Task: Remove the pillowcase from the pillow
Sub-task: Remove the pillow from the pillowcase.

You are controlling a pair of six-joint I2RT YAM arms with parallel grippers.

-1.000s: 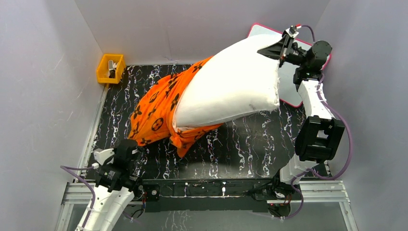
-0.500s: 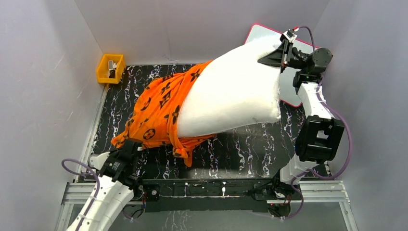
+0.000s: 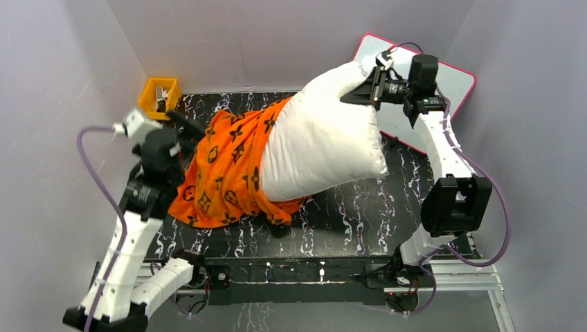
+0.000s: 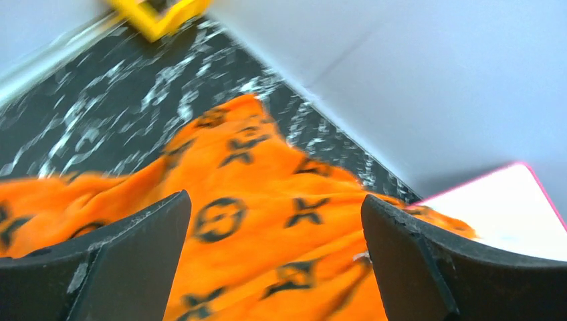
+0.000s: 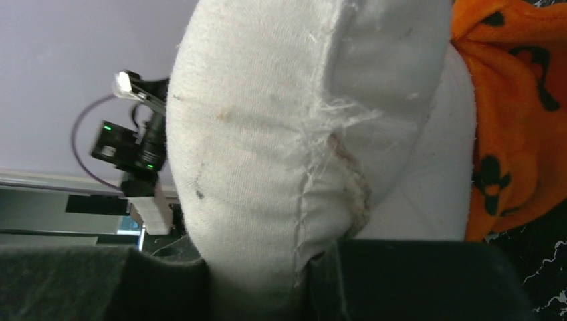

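- Right gripper [image 3: 374, 86]: jaws clamp the plump white rectangular pillow's [image 3: 322, 149] raised corner.
- Left gripper [image 4: 274, 207]: jaws wide, empty, over the bright-orange monogrammed fleece pillowcase [image 3: 228, 169].
- Judged mid-strip; next: regrip pillowcase, pull off pillow's left end.

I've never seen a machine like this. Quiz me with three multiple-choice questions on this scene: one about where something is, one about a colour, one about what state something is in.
1. Where does the yellow bin stand?
A) far left corner of the table
B) near right corner
C) middle of the table

2. What colour are the motifs on the orange pillowcase?
A) white
B) black
C) blue

3. How is the left tool?
A) shut on the pillowcase
B) shut on the yellow bin
C) open, holding nothing

Answers:
1 A, the top view shows it by the back wall on the left.
2 B, black motifs show in every view.
3 C, its fingers stand wide apart above the fabric, while the right tool grips the pillow.
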